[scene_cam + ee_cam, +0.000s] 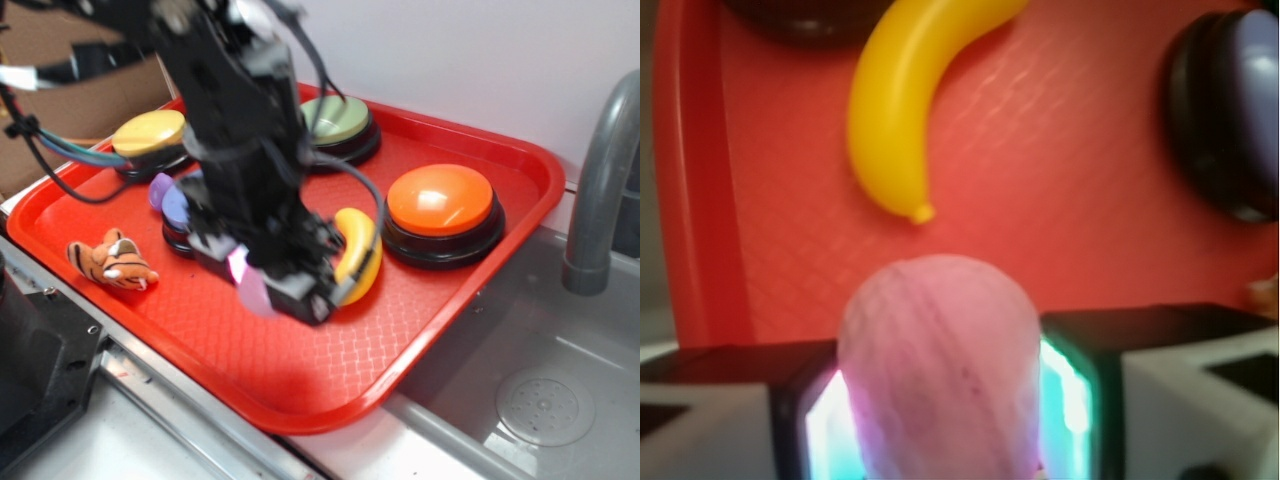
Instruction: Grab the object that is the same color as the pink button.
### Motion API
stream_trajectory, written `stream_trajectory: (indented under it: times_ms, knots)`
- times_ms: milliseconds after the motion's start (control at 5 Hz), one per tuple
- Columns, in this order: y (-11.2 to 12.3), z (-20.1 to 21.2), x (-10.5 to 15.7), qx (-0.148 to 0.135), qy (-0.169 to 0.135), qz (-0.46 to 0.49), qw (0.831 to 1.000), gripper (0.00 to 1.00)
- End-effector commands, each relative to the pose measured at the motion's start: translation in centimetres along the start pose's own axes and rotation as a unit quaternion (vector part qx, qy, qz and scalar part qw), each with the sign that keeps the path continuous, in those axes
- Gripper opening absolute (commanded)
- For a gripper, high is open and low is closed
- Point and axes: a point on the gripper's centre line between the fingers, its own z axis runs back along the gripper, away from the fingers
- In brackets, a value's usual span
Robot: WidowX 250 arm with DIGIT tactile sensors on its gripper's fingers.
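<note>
My gripper is shut on the pink ball, which fills the gap between the two lit pads. The ball's surface is blurred and looks streaked. In the exterior view the gripper hangs over the middle of the red tray, with the pink ball showing at its left side. The ball is clear of the tray. The pink button is hidden, likely behind the arm. A lavender-blue button shows just left of the arm and at the right edge of the wrist view.
A yellow toy banana lies right beside the gripper, also in the wrist view. An orange button, green button, yellow button, purple piece and toy tiger sit on the tray. A sink and faucet are at right.
</note>
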Motion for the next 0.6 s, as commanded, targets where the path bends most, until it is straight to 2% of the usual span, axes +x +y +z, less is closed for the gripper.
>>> stream_trajectory:
  times_ms: [0, 200, 400]
  knots:
    - [8.7, 7.1, 1.3, 0.011, -0.051, 0.043, 0.998, 0.0]
    - [10.4, 7.6, 1.2, 0.027, -0.067, 0.063, 0.995, 0.0]
    - [11.2, 6.8, 1.4, -0.02, 0.004, 0.028, 0.999, 1.0]
